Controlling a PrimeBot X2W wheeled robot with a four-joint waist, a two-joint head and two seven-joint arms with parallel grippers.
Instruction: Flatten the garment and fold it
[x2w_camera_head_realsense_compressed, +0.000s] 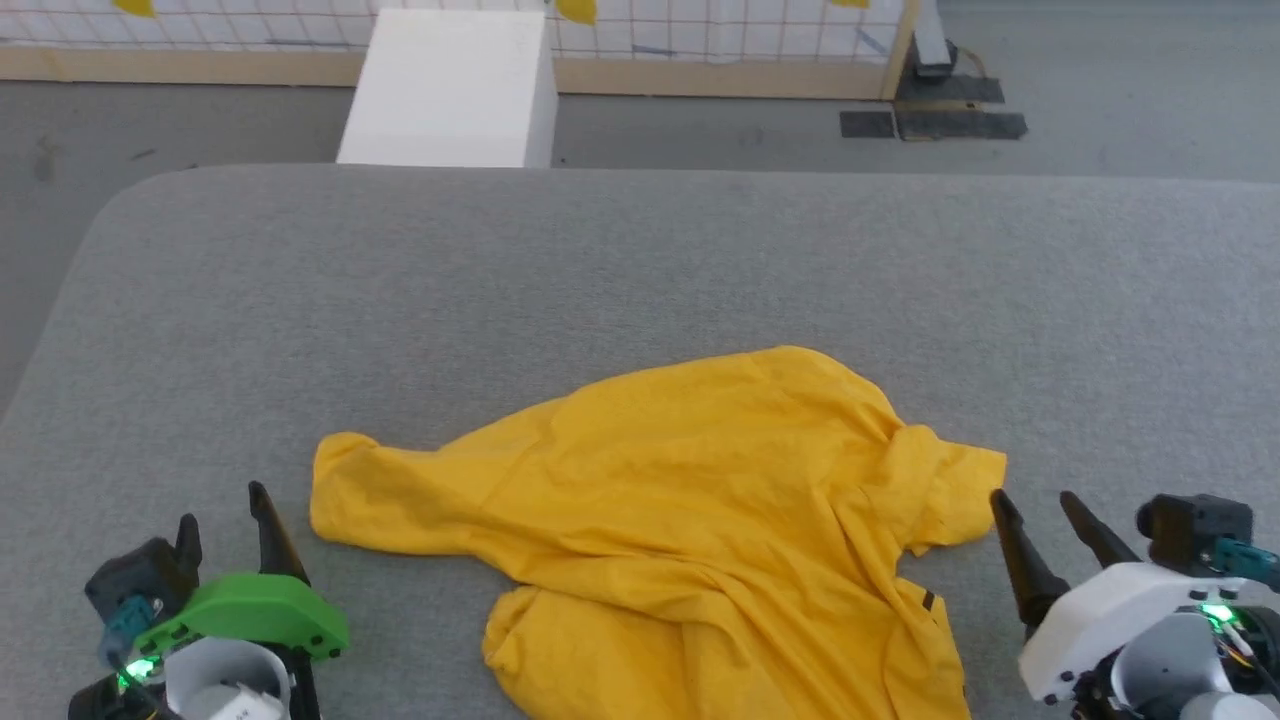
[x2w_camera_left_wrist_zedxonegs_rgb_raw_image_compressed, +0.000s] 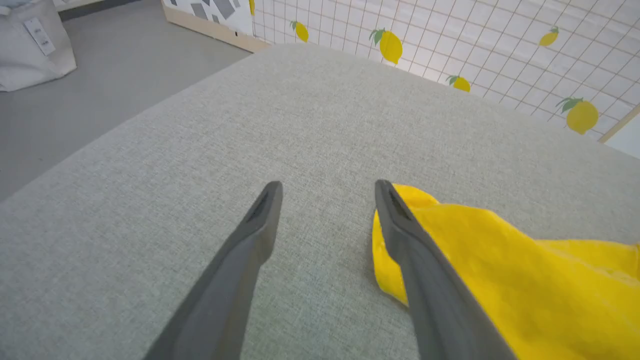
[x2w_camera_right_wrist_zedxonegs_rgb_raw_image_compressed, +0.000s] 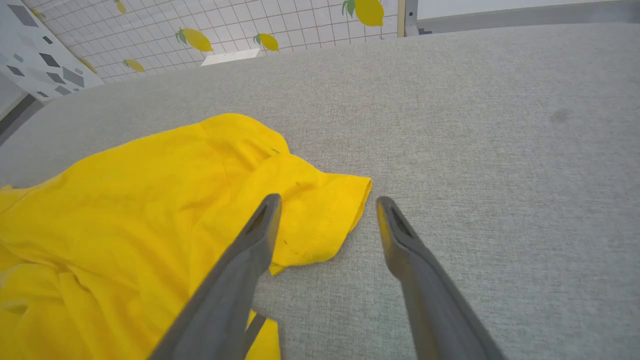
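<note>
The garment is a crumpled bright yellow cloth lying on the grey padded table, near its front edge, plain yellow side up. My left gripper stands open at the lower left, just left of the garment's left end, holding nothing. In the left wrist view its right finger lies over the cloth's edge. My right gripper is open at the lower right, beside a sleeve that sticks out to the right. In the right wrist view the sleeve's hem lies between and under the fingers.
A white box stands on the floor beyond the table's far edge. A lemon-patterned grid wall runs behind it. A pale fabric bin sits on the floor to the left. Bare grey table stretches behind and beside the garment.
</note>
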